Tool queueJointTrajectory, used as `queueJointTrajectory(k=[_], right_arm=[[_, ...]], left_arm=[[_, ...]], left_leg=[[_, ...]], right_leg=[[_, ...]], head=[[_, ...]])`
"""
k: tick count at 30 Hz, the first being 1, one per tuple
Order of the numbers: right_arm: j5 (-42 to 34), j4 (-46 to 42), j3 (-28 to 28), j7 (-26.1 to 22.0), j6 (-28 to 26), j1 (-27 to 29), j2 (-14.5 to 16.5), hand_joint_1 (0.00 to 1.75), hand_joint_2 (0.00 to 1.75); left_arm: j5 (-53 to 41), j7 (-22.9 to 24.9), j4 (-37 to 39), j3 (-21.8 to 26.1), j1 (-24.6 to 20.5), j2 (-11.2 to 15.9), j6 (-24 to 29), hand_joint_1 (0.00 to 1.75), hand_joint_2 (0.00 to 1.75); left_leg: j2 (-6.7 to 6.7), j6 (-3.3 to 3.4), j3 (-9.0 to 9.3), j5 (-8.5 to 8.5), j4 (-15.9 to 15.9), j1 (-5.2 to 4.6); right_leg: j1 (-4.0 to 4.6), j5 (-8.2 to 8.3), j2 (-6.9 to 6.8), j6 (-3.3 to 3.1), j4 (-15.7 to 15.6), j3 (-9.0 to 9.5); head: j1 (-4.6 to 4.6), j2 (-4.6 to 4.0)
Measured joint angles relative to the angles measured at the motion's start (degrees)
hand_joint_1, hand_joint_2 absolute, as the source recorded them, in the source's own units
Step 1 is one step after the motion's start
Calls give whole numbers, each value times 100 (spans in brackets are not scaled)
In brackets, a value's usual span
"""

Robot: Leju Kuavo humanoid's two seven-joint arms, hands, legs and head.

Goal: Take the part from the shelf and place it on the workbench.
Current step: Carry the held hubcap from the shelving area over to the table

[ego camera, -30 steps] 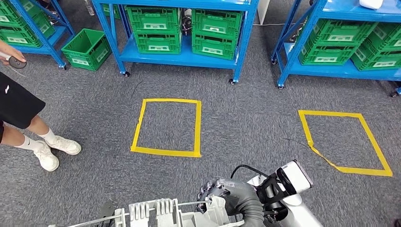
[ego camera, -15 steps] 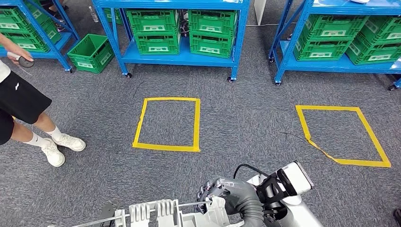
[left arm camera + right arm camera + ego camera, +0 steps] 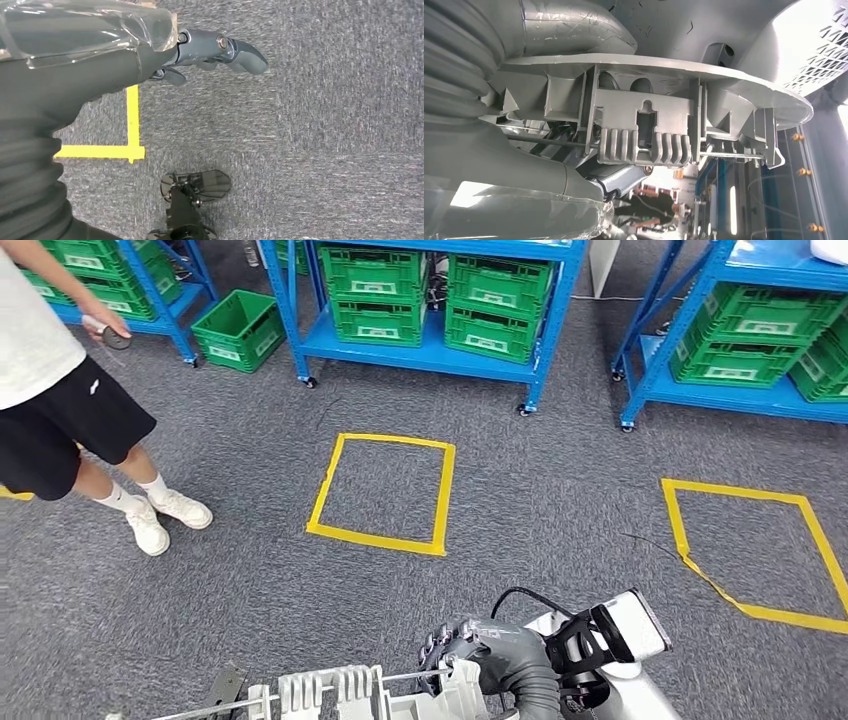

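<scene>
The grey ribbed part [image 3: 350,692] is being carried low in front of the robot, above the carpet floor [image 3: 250,580]. The right hand [image 3: 470,655] is gripping its end with fingers wrapped round. The left hand [image 3: 210,52] is hanging empty, fingers loosely extended.

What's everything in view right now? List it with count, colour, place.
part: one, light grey ribbed plastic, at the bottom of the head view, held by the right hand
shelves: three seen, blue, along the far side of the floor
crates: many, green, on the shelves; one more on the floor by the left shelf
tape squares: three, yellow, on the grey carpet, one to the right, one partly hidden behind the person
person: one, white top, black shorts, white shoes, at left, holding a small dark object
left hand: grey, holding nothing, over carpet near a yellow tape corner
right hand: grey, gripping the part's end
</scene>
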Motion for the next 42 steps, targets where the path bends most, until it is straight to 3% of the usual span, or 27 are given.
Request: queueJointTrajectory(k=[1,2,3,6,8,9,11,12,13,15,17,19,21,23,25,27,28,29,31,33,36,38,40,42], right_arm=[[14,-1,-4,-9,0,2,-2,175,175],[28,-6,-9,-21,0,10,-4,175,175],[43,-11,-13,-35,0,18,-7,175,175],[89,-33,-31,-63,0,26,-9,175,175],[115,-49,-48,-72,0,26,-3,175,175],[126,-54,-57,-77,0,30,-1,175,175],[141,-57,-66,-90,0,41,-1,175,175],[149,-58,-68,-96,0,47,-1,175,175],[155,-60,-69,-102,0,52,-1,175,175],[170,-70,-75,-111,0,54,-1,175,175],[192,-86,-86,-122,0,54,-1,175,175],[216,-96,-100,-141,1,59,-1,175,175],[232,-110,-112,-158,2,63,0,175,175],[241,-129,-123,-167,2,62,-8,175,175],[245,-136,-131,-177,2,76,-21,175,175],[250,-136,-133,-192,2,103,-31,175,175],[257,-136,-133,-203,3,111,-35,175,175],[266,-136,-133,-214,4,115,-38,175,175],[287,-136,-134,-237,7,115,-43,175,175],[309,-142,-139,-256,11,119,-45,175,175],[335,-153,-148,-278,15,116,-43,175,175],[349,-163,-156,-282,15,114,-40,175,175],[363,-175,-164,-284,15,122,-39,175,175],[375,-180,-169,-286,15,126,-40,175,175]], left_arm=[[-8,3,-1,0,-2,3,-4,0,175],[-15,6,-2,0,-2,7,-9,0,175],[-19,8,-2,0,3,13,-13,0,175],[-25,9,-2,-5,45,17,-25,0,175],[-26,10,-1,-10,61,21,-27,0,175],[-31,10,-2,-11,60,23,-27,0,175],[-42,11,-3,-13,54,27,-28,0,175],[-50,13,-3,-14,57,26,-30,0,175],[-55,15,-3,-15,61,26,-33,0,175],[-67,23,-8,-15,61,30,-44,0,175],[-75,35,-24,-17,42,45,-56,0,175],[-80,51,-40,-20,24,62,-61,0,175],[-82,65,-45,-19,27,77,-61,0,175],[-82,75,-51,-19,22,73,-61,0,175],[-81,80,-59,-20,5,54,-60,0,175],[-78,82,-63,-20,4,46,-57,0,175],[-76,83,-64,-20,8,42,-56,0,175],[-75,85,-64,-20,11,38,-55,0,175],[-75,88,-66,-20,12,25,-54,0,175],[-76,96,-69,-20,12,18,-48,0,175],[-85,107,-75,-21,32,22,-39,0,175],[-91,110,-79,-22,44,24,-33,0,175],[-103,114,-85,-23,37,28,-28,0,175],[-116,119,-88,-24,32,24,-32,0,175]], left_leg=[[-55,-46,-49,-7,62,12],[-100,-97,-97,-11,112,19],[-137,-149,-137,-4,140,28],[-172,-275,-199,40,139,75],[1,-318,-350,-177,468,90],[116,-330,-500,-388,827,90],[213,-344,-818,-757,1606,90],[224,-337,-885,-822,1811,89],[232,-315,-831,-781,1778,82],[329,-211,-405,-512,1118,36],[535,-78,-8,-335,440,-47],[601,10,68,-316,248,-112],[493,66,90,-252,145,-114],[373,111,152,-150,-6,-77],[247,124,150,-86,-65,-61],[112,110,107,-66,-55,-61],[41,102,93,-59,-45,-60],[-32,91,82,-57,-26,-56],[-168,55,49,-68,39,-52],[-271,-13,-17,-79,109,-64],[-350,-111,-103,-54,136,-49],[-157,-162,-211,-190,355,-42],[124,-214,-518,-547,1022,-38],[221,-239,-850,-830,1732,-28]], right_leg=[[-23,127,74,39,-349,155],[-32,204,132,36,-584,250],[-23,232,166,-4,-681,277],[11,297,67,-169,-675,266],[5,344,-17,-247,-685,256],[24,355,-64,-267,-685,246],[71,367,-167,-292,-683,222],[94,369,-221,-297,-683,212],[115,372,-275,-301,-682,206],[154,371,-377,-300,-683,209],[190,371,-475,-295,-688,211],[198,377,-577,-271,-701,207],[191,377,-645,-227,-726,221],[181,236,-454,-215,-509,121],[156,-72,-172,-239,172,-214],[141,-267,-91,-211,803,-536],[129,-238,-85,-166,845,-563],[111,-117,-73,-104,636,-466],[62,206,67,-12,-152,-81],[50,376,206,-61,-642,138],[71,427,133,-208,-683,143],[48,449,35,-274,-700,148],[60,448,-80,-310,-704,150],[85,441,-210,-319,-702,145]], head=[[7,0],[9,0],[11,0],[2,0],[-16,0],[-26,0],[-32,0],[-33,0],[-32,0],[-32,0],[-24,0],[-31,0],[-47,0],[-35,0],[-20,0],[-15,0],[-16,0],[-15,0],[-15,0],[-18,0],[-22,0],[-33,0],[-49,0],[-52,0]])
